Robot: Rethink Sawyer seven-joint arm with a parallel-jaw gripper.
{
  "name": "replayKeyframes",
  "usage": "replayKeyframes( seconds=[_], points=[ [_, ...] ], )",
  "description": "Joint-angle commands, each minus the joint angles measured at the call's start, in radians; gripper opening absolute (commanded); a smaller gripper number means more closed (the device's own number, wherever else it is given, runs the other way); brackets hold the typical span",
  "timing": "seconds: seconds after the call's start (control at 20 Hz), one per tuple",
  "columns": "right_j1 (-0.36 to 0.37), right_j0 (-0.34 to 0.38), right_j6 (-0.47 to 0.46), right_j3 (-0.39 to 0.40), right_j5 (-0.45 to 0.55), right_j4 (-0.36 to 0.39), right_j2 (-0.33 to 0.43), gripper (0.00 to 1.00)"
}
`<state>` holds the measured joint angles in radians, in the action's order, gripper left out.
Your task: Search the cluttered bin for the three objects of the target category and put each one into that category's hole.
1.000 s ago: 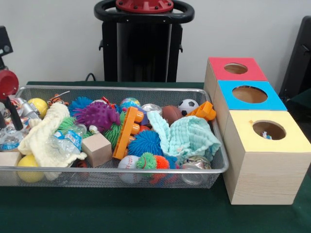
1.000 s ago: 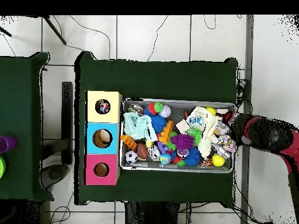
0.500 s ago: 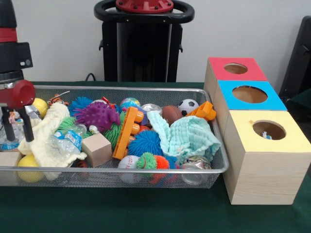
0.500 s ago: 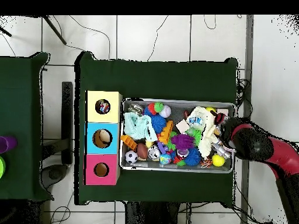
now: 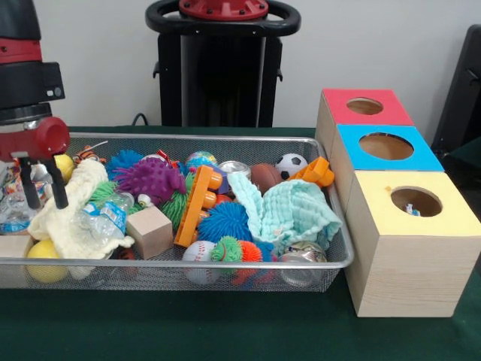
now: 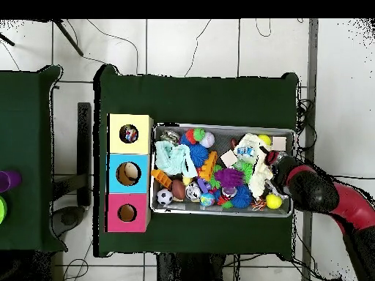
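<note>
A wire mesh bin (image 5: 188, 262) is packed with toys and cloths. My gripper (image 5: 43, 197) hangs open over the bin's left end, above a pale yellow cloth (image 5: 71, 214), with nothing between its fingers. Close by lie a water bottle (image 5: 113, 214), a wooden block (image 5: 149, 232) and two yellow balls (image 5: 46, 263). To the right stand three boxes with round holes: red (image 5: 338, 105), blue (image 5: 353, 143) and yellow (image 5: 376, 197). From overhead, the gripper (image 6: 275, 167) is at the bin's right end (image 6: 220, 128).
Also in the bin are a purple spiky ball (image 5: 150, 179), an orange toy (image 5: 199, 203), a blue spiky ball (image 5: 225, 222), a mint cloth (image 5: 289, 210), a soccer ball (image 5: 291, 164), a baseball (image 5: 199, 252) and a can (image 5: 304, 256). The yellow box's hole holds something small.
The gripper has come in from the front view's left edge, descending and moving right over the bin's left end. The things in the bin have not moved.
</note>
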<state>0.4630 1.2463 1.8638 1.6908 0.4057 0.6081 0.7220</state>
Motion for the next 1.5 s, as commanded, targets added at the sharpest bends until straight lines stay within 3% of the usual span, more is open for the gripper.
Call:
replayKeyframes(
  seconds=[0.05,0.25,0.55,0.85,1.35,1.5],
  points=[
    [0.121,0.043,-0.115,0.097,0.187,-0.071,0.042,1.00],
    [0.170,0.103,-0.142,0.138,0.218,-0.107,0.068,1.00],
    [0.205,0.189,-0.156,0.215,0.191,-0.104,0.096,1.00],
    [0.180,0.239,-0.167,0.276,0.104,-0.012,0.094,1.00],
    [0.202,0.205,-0.038,0.386,-0.105,0.178,0.006,1.00],
    [0.185,0.214,-0.032,0.394,-0.123,0.202,-0.001,1.00]
  ],
)
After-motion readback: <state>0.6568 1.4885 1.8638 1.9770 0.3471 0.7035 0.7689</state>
